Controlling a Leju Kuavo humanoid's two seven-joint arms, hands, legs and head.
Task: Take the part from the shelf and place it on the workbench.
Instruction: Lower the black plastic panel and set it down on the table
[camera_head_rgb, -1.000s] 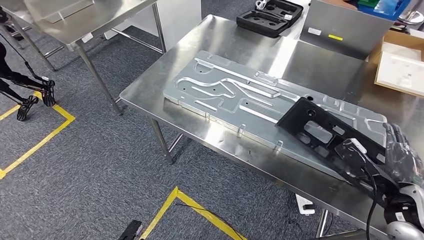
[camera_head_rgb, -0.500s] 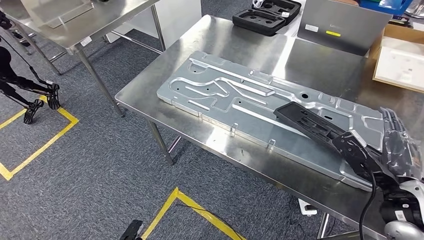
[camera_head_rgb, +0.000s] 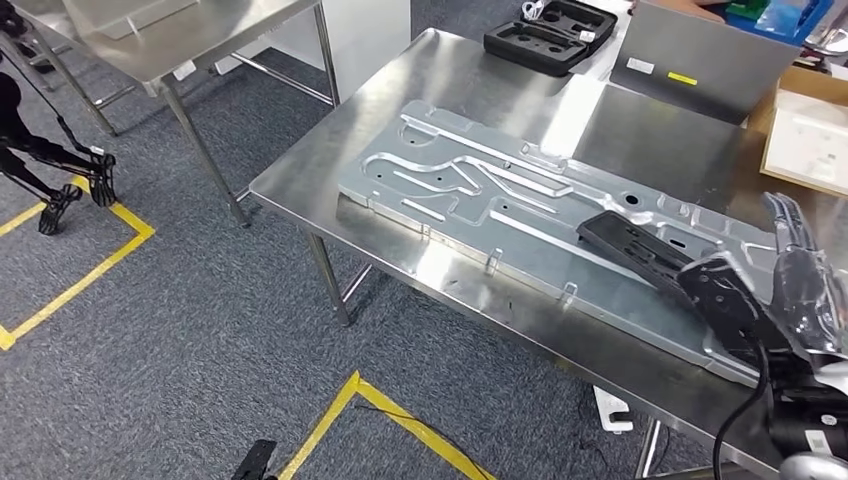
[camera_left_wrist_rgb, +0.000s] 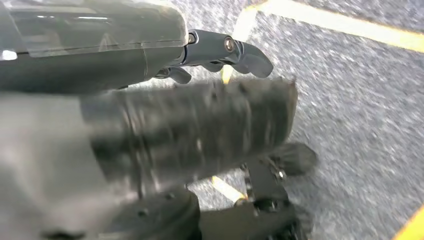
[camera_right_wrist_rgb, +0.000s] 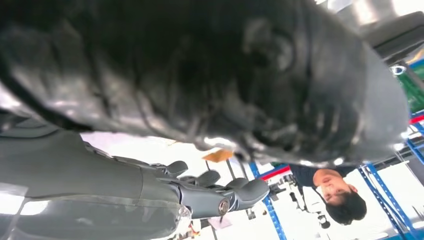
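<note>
Tilted flatter than a second ago, the black part (camera_head_rgb: 640, 248) held by the right hand (camera_head_rgb: 790, 295) hovers low over the desk's (camera_head_rgb: 440, 90) near-right metal plate (camera_head_rgb: 520, 205), so placing is underway and calls for lowering, then letting go.

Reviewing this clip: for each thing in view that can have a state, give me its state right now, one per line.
black part: tilted, far end down on the metal plate, near end raised in the right hand.
right hand: holds the black part's near end.
metal plate: lying flat on the workbench.
black foam case: open, at the workbench's far end.
left hand: hanging over the floor, blurred; grip unclear.
</note>
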